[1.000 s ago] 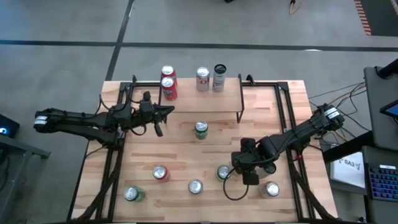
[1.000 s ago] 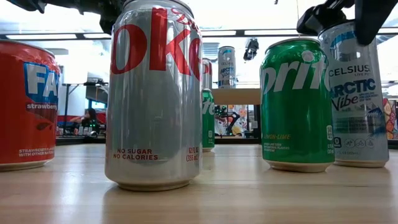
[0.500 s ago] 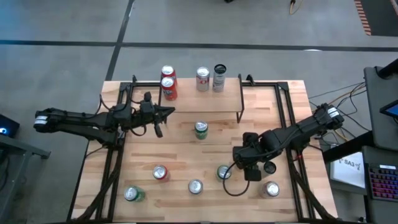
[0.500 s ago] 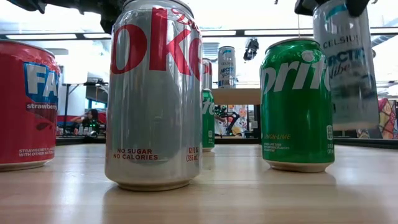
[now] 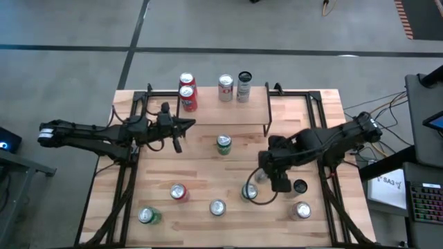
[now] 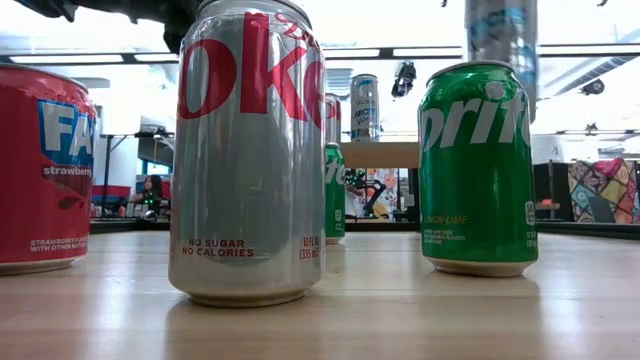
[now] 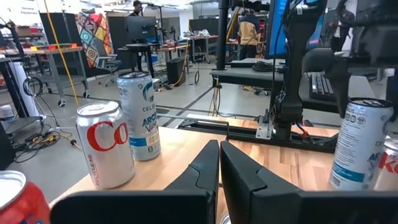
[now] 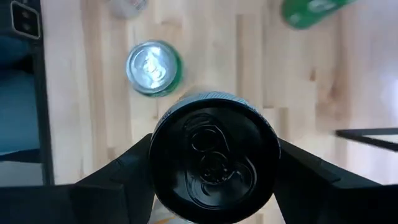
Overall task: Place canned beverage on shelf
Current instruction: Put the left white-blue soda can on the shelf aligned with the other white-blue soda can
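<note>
My right gripper hangs over the table's near right part, shut on a tall silver-and-blue canned beverage, whose dark top fills the right wrist view. The shelf, a light-wood board on thin black legs, stands at the table's far middle. Two red cans, a silver can and a dark-topped can stand on it. My left gripper is shut and level at the shelf's near left corner, holding nothing. My right gripper pinches the can between its two fingers, one on each side of the upper wall just under the rim. The fingers come from above, slanting down. The can hangs about upright below them, lifted clear of the table.
Loose cans stand on the tabletop: a green one in front of the shelf, a green one just below my right gripper, a silver one, another silver, a red-and-silver one and a green one.
My right gripper has risen with the tall can and drifted a little toward the far edge. The can stood on the table beside the green can; now it is lifted clear, with only its lower part showing at the top of the low view.
</note>
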You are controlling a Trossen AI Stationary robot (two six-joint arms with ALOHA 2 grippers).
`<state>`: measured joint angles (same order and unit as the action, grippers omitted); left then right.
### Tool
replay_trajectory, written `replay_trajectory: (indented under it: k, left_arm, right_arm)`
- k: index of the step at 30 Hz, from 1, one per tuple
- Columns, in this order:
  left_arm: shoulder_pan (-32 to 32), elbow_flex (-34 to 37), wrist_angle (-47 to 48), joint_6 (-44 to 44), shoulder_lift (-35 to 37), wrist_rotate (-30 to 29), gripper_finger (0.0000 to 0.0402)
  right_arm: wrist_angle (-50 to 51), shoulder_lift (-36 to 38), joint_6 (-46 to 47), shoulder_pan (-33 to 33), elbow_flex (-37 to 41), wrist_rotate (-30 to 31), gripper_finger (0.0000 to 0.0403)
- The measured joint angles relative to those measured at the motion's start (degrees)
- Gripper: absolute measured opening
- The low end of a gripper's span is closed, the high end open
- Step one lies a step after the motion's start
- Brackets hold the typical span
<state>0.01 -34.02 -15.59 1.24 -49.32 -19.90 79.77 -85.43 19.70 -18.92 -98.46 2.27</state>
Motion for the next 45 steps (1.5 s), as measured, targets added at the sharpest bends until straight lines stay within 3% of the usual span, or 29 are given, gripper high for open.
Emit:
replay_trajectory:
  k: [7, 13, 23, 34, 36, 38, 45]
  left_arm:
    - [0.00, -0.03, -0.91, 1.34, 0.12, -0.02, 0.0000]
    - [0.00, -0.05, -2.96, 3.75, 0.33, -0.02, 0.0000]
    - [0.00, -0.05, -3.43, 5.50, 0.33, -0.02, 0.0000]
    - [0.00, -0.11, -4.97, 7.27, 0.33, -0.04, 0.0000]
    - [0.00, -0.11, -4.94, 7.29, 0.33, -0.04, 0.0000]
    - [0.00, -0.11, -4.96, 8.01, 0.35, -0.04, 0.0000]
    - [0.02, -0.11, -5.06, 12.66, 0.72, -0.07, 0.0000]
  right_arm:
    - [4.01, -0.04, -6.23, 4.42, -7.12, 3.60, 0.0239]
    - [4.02, -0.05, -11.91, 11.99, -13.21, 5.67, 0.0239]
    - [3.13, -1.78, -21.54, 22.72, -18.14, 2.13, 0.0239]
    - [10.36, -16.27, -31.11, 26.21, -33.27, 1.27, 0.0243]
    - [9.72, -17.45, -32.93, 27.24, -35.66, -1.20, 0.0243]
    - [9.91, -17.83, -33.32, 28.42, -36.62, -3.78, 0.0242]
    - [10.24, -17.04, -29.84, 34.29, -36.32, -2.81, 0.0242]
